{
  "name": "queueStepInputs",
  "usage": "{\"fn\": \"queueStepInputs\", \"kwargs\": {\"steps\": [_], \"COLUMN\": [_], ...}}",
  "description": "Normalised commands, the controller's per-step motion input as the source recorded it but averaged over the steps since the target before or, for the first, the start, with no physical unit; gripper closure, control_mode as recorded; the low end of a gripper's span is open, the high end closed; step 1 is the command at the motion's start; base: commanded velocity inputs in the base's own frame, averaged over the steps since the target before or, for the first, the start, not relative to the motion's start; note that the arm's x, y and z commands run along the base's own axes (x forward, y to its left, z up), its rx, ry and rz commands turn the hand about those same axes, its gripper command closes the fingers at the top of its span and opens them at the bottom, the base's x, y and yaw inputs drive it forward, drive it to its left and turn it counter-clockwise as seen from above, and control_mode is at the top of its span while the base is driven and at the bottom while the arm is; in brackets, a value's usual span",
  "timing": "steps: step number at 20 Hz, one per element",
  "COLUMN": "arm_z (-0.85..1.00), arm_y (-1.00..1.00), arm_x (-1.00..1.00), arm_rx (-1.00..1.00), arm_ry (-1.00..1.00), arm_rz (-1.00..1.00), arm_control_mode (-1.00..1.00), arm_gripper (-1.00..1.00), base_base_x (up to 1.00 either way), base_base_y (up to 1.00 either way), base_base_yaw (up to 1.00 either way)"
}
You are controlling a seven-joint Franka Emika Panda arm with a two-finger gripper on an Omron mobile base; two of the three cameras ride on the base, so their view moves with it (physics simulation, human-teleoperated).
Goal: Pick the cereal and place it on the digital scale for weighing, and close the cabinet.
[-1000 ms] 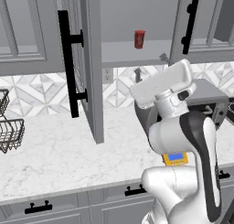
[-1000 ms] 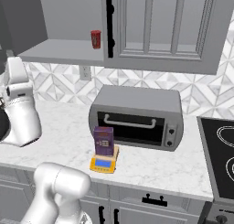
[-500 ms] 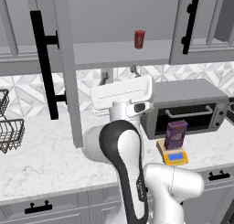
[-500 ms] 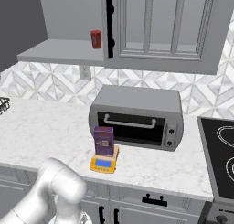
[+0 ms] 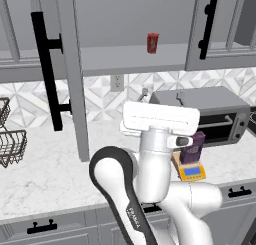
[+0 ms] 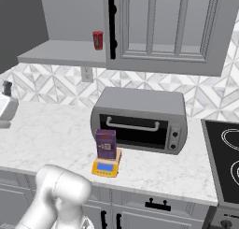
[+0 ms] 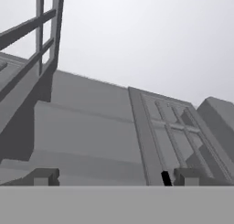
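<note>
Cereal (image 6: 106, 144): upright on scale (image 6: 106, 167), placed | My jaws (image 7: 109, 176): released, empty, now swung up toward open cabinet door (image 5: 71, 74) | Change: the cabinet door swung wider open | Remaining: close cabinet
</note>
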Motion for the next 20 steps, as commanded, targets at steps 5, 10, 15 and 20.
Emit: {"fn": "queueStepInputs", "kwargs": {"steps": [5,10,15,20], "arm_z": [-0.6,-0.95,-0.6,-0.3], "arm_y": [-0.02,0.49,1.0,1.0], "arm_x": [-0.7,-0.02,-0.04,0.0], "arm_rx": [0.07,0.0,0.02,0.01], "arm_ry": [-0.08,-0.04,-0.2,-0.1], "arm_rz": [0.06,0.05,0.0,0.01], "arm_control_mode": [-1.0,-1.0,-1.0,-1.0], "arm_gripper": [-1.0,-1.0,-1.0,-1.0], "base_base_x": [0.0,0.0,0.0,0.0], "base_base_y": [0.0,0.0,0.0,0.0], "base_base_yaw": [0.0,0.0,0.0,0.0]}}
